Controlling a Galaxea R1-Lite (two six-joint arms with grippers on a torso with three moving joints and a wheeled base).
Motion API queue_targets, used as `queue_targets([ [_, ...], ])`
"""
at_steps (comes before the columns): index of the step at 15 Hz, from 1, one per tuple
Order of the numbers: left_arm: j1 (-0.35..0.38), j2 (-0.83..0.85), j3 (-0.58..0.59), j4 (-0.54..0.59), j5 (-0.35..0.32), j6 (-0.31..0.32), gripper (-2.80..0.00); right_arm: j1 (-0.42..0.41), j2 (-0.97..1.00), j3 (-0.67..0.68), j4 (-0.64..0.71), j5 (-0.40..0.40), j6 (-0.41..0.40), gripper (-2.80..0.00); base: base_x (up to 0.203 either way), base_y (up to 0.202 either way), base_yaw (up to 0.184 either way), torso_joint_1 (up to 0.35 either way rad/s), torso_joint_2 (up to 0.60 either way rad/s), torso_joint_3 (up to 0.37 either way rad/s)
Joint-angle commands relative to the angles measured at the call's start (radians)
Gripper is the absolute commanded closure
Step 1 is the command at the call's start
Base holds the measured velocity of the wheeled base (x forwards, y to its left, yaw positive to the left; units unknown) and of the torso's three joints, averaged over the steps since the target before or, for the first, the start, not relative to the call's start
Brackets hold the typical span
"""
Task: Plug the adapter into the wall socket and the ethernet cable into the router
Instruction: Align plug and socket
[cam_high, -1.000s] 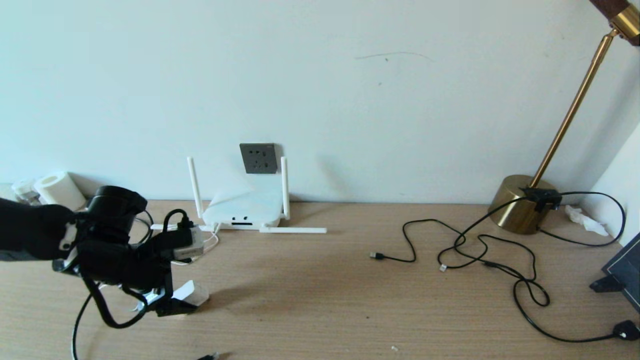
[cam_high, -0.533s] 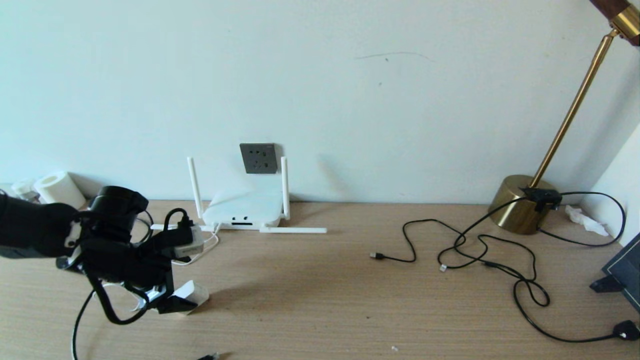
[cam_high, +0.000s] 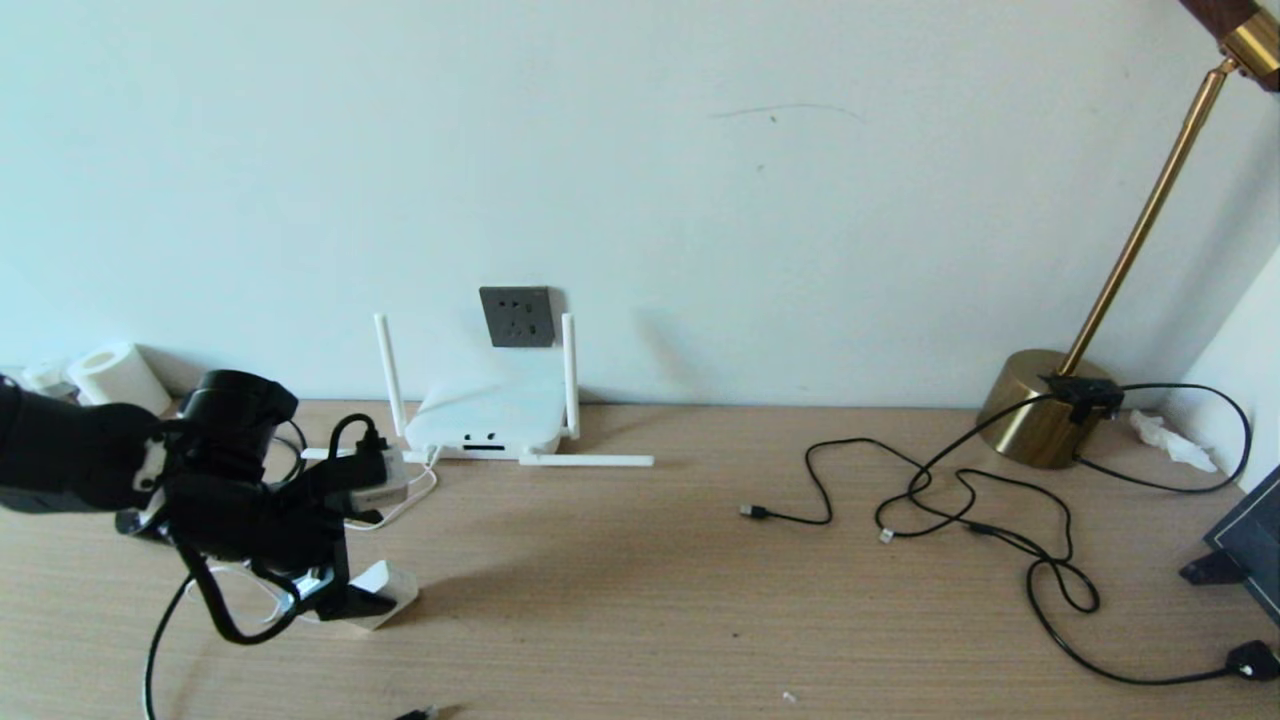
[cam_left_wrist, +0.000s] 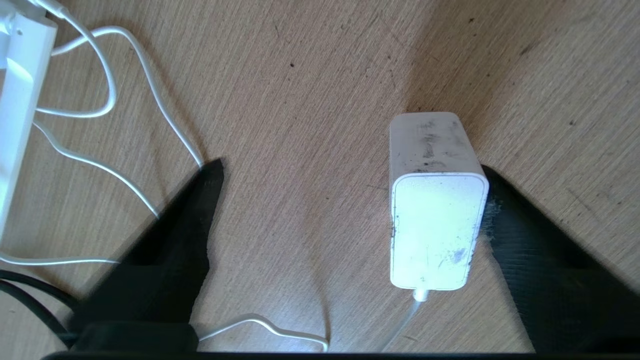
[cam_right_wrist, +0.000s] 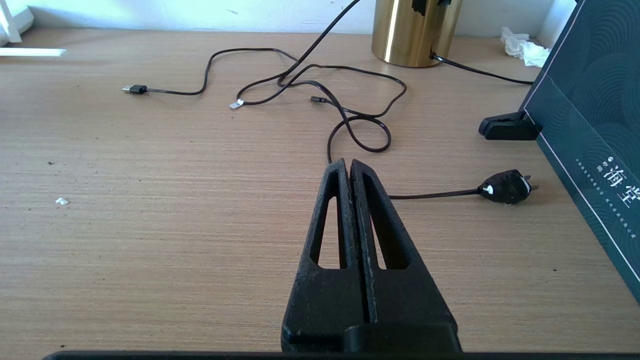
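Note:
The white adapter (cam_high: 385, 588) lies on the wooden table in front of the router (cam_high: 490, 418), its thin white cord trailing off. My left gripper (cam_high: 355, 602) is open and straddles the adapter (cam_left_wrist: 435, 225). One finger rests against its side and the other stands far off across bare wood, so the left gripper (cam_left_wrist: 350, 170) grips nothing. The dark grey wall socket (cam_high: 516, 316) sits on the wall just above the router. Of the ethernet cable only the plug (cam_high: 418, 713) shows, at the table's front edge. My right gripper (cam_right_wrist: 348, 167) hovers shut and empty over the right side of the table.
Thin black cords (cam_high: 1000, 540) with a USB plug (cam_high: 752, 512) sprawl at the right, near a brass lamp base (cam_high: 1045, 405) and its black mains plug (cam_high: 1255, 660). A dark board (cam_high: 1250, 540) leans at the far right. White cord loops (cam_left_wrist: 100, 100) lie beside the left gripper.
The left arm has shifted slightly, settling the gripper closer around the adapter. The adapter has stayed where it was on the table.

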Motion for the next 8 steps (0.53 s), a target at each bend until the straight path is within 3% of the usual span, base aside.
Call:
queue_targets([
  [1,0.0,0.003,0.002,0.001,-0.002,0.006,0.0,0.0,0.0,0.0,0.0,0.0,0.0,0.0,0.0,0.0,0.0,0.0,0.0,0.0],
  [8,-0.001,0.004,0.022,-0.006,-0.005,0.006,0.0,0.0,0.0,0.0,0.0,0.0,0.0,0.0,0.0,0.0,0.0,0.0,0.0,0.0],
])
